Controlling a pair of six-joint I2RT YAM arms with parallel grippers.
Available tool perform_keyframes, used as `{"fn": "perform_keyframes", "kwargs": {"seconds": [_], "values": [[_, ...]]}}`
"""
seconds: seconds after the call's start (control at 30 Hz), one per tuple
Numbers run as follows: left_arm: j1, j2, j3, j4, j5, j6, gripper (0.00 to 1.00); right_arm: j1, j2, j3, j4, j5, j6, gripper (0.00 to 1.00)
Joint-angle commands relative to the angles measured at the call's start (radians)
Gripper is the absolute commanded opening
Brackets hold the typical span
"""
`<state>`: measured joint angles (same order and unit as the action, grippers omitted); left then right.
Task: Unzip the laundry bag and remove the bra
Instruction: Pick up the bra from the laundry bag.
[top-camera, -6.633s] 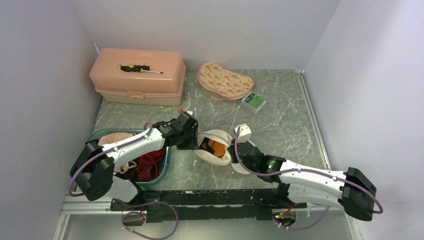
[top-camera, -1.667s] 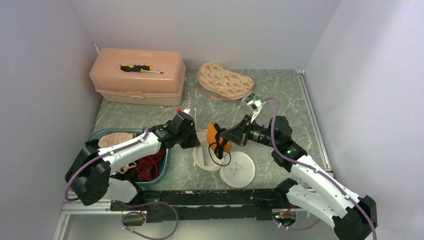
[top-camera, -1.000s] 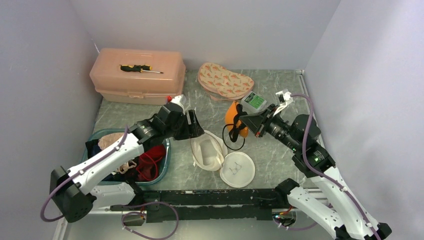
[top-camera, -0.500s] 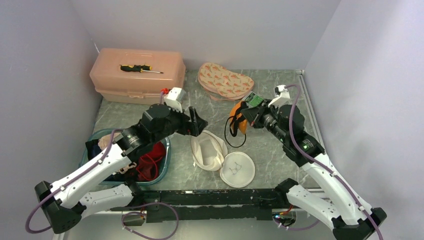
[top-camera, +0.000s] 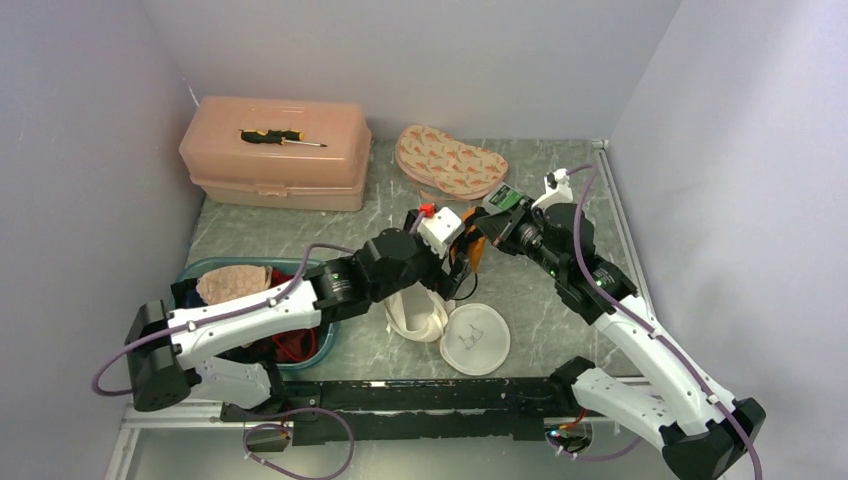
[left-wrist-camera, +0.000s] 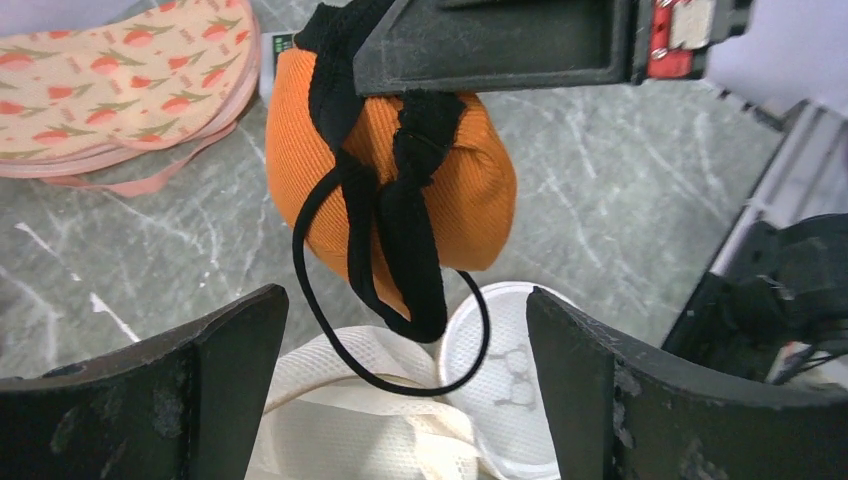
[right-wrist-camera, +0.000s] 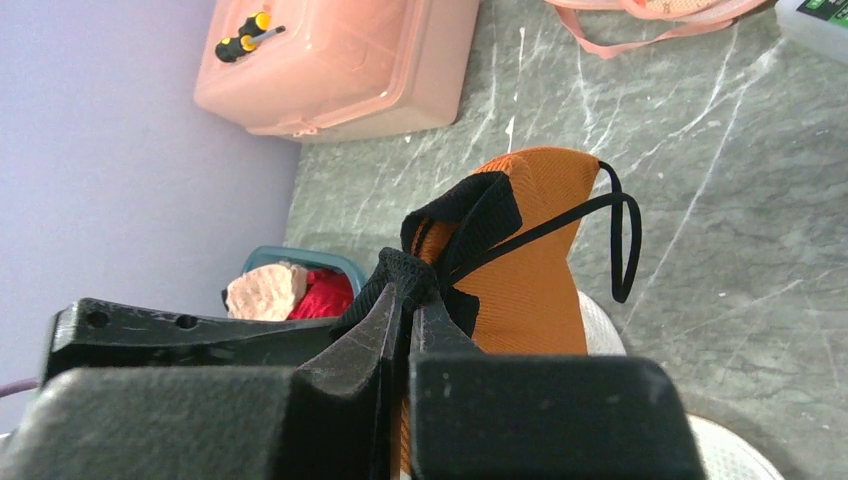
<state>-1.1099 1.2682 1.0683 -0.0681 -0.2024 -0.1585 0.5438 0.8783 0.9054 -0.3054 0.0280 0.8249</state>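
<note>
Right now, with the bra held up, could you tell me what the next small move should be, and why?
Probably ease the left hand forward around the orange bra and close. The right hand is shut on its black band, holding it above the white mesh bag, and the left hand stands wide open facing it.

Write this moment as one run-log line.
right gripper: shut on orange bra | left gripper: open near it | laundry bag: open

Orange ribbed bra with black straps; white mesh laundry bag; grey-green marbled table; peach toolbox at ten o'clock
</note>
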Motion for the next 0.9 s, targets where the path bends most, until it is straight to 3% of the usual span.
{"fn": "perform_keyframes", "kwargs": {"seconds": [0.0,0.57,0.73,0.87], "values": [[-0.015,0.035,0.069,0.060,-0.085,0.085,0.94,-0.002,0.003,0.038,0.054,-0.008,0.066,0.00],[-0.014,0.182,0.163,0.033,-0.136,0.030,0.94,-0.002,0.032,0.044,0.095,-0.079,0.136,0.00],[-0.002,0.147,0.103,0.074,-0.126,-0.009,0.80,-0.002,0.026,0.034,0.100,-0.081,0.142,0.00],[0.005,0.136,0.089,0.083,-0.119,-0.025,0.58,-0.002,0.026,0.025,0.112,-0.099,0.148,0.00]]}}
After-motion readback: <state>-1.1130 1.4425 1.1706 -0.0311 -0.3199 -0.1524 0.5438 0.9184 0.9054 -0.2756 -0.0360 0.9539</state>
